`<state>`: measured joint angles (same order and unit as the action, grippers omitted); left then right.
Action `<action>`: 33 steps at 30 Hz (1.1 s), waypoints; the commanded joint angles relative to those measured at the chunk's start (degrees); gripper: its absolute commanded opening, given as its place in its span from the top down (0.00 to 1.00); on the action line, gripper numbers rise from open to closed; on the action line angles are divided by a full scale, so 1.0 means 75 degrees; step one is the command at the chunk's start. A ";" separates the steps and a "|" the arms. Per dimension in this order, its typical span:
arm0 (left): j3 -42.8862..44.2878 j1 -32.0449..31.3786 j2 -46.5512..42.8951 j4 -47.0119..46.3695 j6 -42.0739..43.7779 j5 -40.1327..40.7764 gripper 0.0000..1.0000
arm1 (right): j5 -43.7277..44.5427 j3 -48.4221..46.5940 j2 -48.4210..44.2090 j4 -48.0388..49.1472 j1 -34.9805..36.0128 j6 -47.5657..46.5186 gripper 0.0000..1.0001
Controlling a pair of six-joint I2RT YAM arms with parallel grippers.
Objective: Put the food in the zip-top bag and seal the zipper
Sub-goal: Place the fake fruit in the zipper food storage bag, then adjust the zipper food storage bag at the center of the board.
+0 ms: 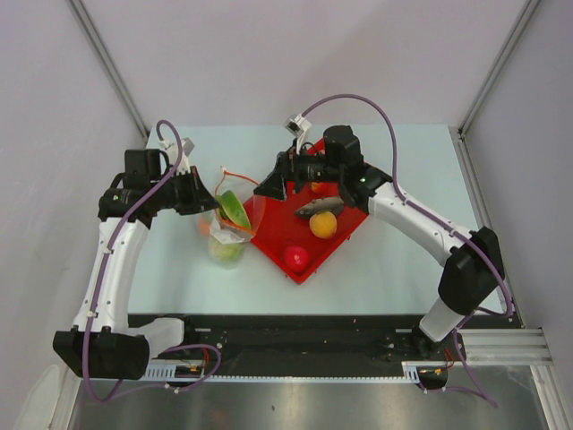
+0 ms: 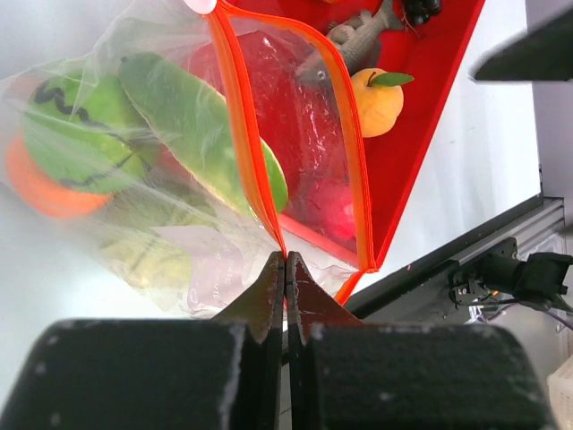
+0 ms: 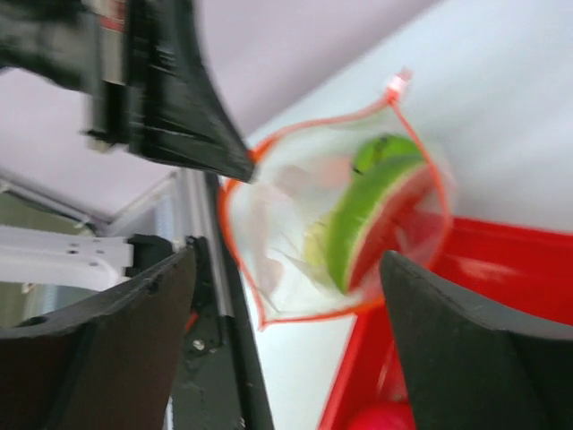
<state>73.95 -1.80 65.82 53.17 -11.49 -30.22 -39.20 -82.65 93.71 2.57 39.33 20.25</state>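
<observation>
The zip-top bag point(image 1: 229, 227) hangs open-mouthed at the red tray's left corner. Inside it are a watermelon slice point(image 1: 235, 208), a dark-striped green melon point(image 2: 72, 134), an orange point(image 2: 40, 184) and a green cabbage point(image 1: 226, 251). My left gripper point(image 2: 285, 262) is shut on the orange-red zipper point(image 2: 240, 116) at the bag's rim. My right gripper point(image 1: 269, 186) stands open and empty just right of the bag's mouth, and its wrist view looks between the fingers at the bag point(image 3: 295, 224) and the slice point(image 3: 376, 215). The slider tab point(image 3: 398, 85) sits at the zipper's far end.
The red tray point(image 1: 269, 237) lies at the table's middle. On it are a grey fish point(image 1: 318, 207), an orange fruit point(image 1: 323, 224), a red tomato point(image 1: 296, 258) and dark grapes point(image 2: 419, 9). The right arm reaches over the tray's far corner.
</observation>
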 commanded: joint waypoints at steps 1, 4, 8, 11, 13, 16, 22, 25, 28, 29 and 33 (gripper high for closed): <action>0.0300 0.0041 -0.0280 -0.0093 0.0125 -0.0249 1.00 | 0.1066 -0.0556 0.0453 -0.2108 0.0087 -0.0848 0.07; 0.0265 0.0053 -0.0339 -0.0069 0.0149 -0.0260 1.00 | 0.1500 -0.0593 0.0747 -0.2451 0.0391 -0.1316 0.02; 0.0230 0.0100 -0.0491 0.0036 0.0242 -0.0190 1.00 | 0.1745 -0.0803 0.1179 -0.2604 0.0638 -0.1411 0.02; 0.0148 0.0147 -0.0643 0.0106 0.0336 0.0008 1.00 | 0.1526 -0.1189 0.1438 -0.2651 0.0557 -0.1318 0.18; 0.0124 0.0170 -0.0713 0.0188 0.0441 0.0231 1.00 | 0.1069 -0.1354 0.1509 -0.2523 0.0475 -0.0887 0.62; 0.0182 0.0170 -0.0772 0.0364 0.0582 0.0816 1.00 | 0.0681 -0.1530 0.1135 -0.2067 0.0486 -0.0545 1.00; 0.0675 0.0170 -0.0772 0.0797 0.0734 0.1228 1.00 | 0.0328 -0.1554 0.0489 -0.1678 0.0955 -0.0474 1.00; 0.0768 0.0158 -0.0644 0.1031 0.0956 0.1496 1.00 | 0.0562 -0.1542 0.0676 -0.2111 0.0827 -0.0661 1.00; 0.0722 0.0158 -0.0597 0.1056 0.1109 0.1510 1.00 | 0.0574 -0.1612 0.0852 -0.2404 0.0616 -0.0731 1.00; 0.0687 0.0158 -0.0608 0.1032 0.1133 0.1417 1.00 | 0.0563 -0.1659 0.0957 -0.2533 0.0569 -0.0778 1.00; 0.0476 0.0135 -0.0620 0.0868 0.1191 0.1204 1.00 | 0.0609 -0.1847 0.1029 -0.3269 0.0522 -0.1513 0.98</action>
<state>77.60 -0.86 61.43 60.93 -4.67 -20.73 -34.54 -92.49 101.14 -17.54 44.05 14.26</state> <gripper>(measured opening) 0.004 0.021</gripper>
